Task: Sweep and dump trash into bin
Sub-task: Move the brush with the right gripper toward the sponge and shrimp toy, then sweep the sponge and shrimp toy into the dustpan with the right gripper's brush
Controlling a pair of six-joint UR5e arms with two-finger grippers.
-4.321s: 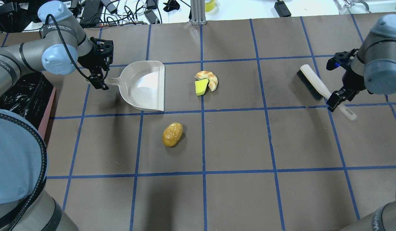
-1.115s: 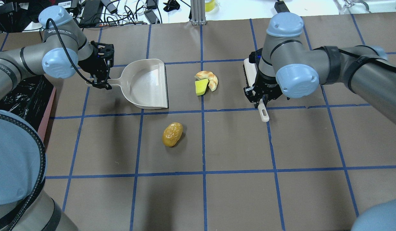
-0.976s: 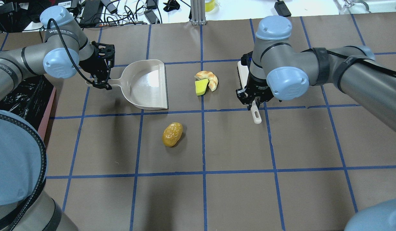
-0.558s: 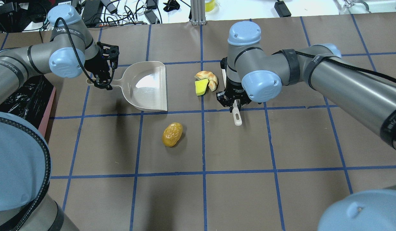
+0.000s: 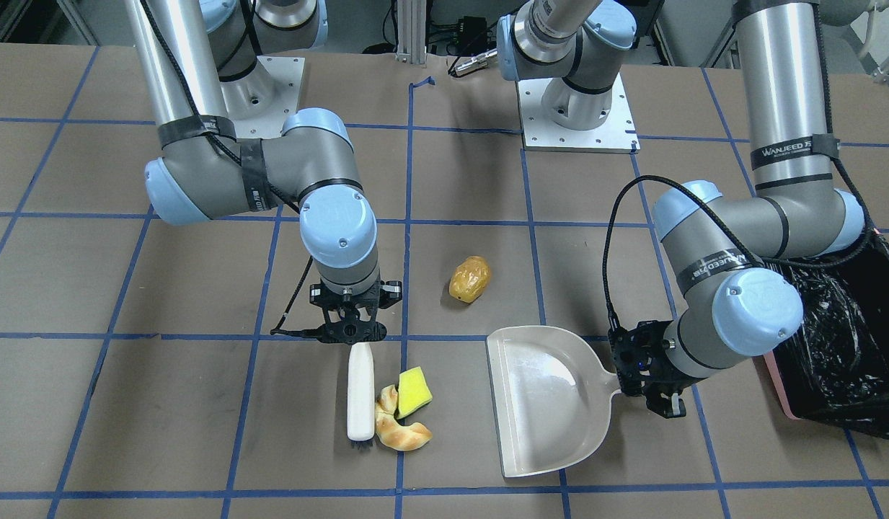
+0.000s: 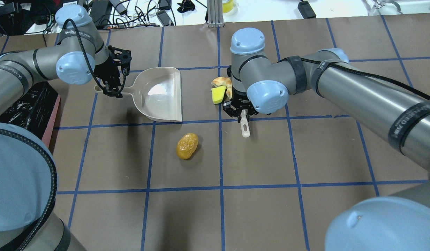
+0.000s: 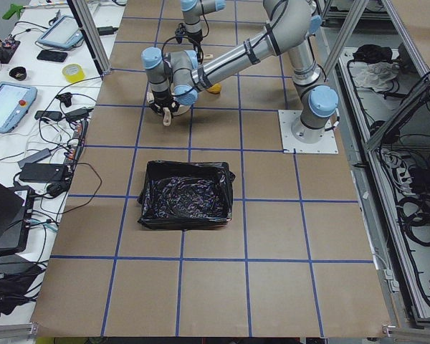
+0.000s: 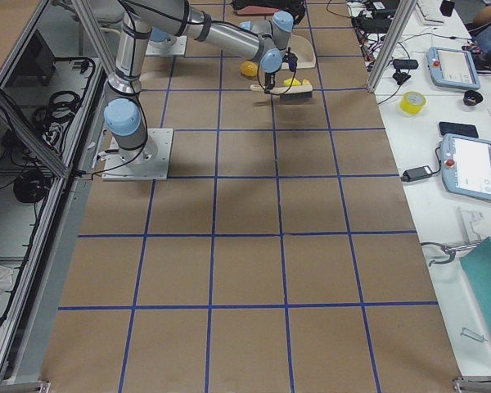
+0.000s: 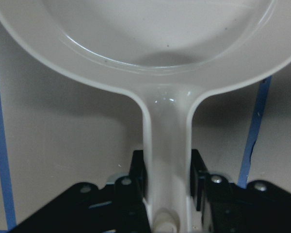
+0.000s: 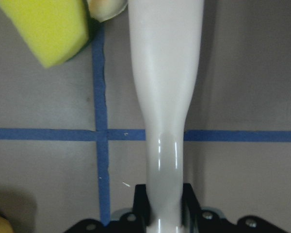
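1. Cream-white plastic dustpan (image 6: 159, 94) lies flat at upper left of centre in the overhead view. Its open edge faces the trash, and its handle is in the left gripper (image 6: 112, 92).
2. Left wrist view: the handle runs down the middle of the frame between two black fingers (image 9: 138, 177), which press on it from either side.
3. Front-facing view, left of centre: the right gripper (image 5: 350, 328) points down over the handle end of the brush (image 5: 360, 393). In the right wrist view the fingers (image 10: 188, 200) are clamped on that handle at the bottom edge.
4. Sponge (image 5: 414, 391) and bread (image 5: 404, 432) touch each other at lower centre of the front-facing view. The bread lies against the brush head, and both sit between brush and dustpan, apart from the pan.
5. Potato (image 5: 469, 279) lies alone at mid-frame, well apart from both grippers.
6. Bin (image 7: 185, 195) shows whole only in the exterior left view, at centre, lined with a black bag. The front-facing view cuts it off at the right edge.
7. Overhead view: the right arm hides the brush head, and only the handle tip shows. The front-facing view shows the whole brush back.
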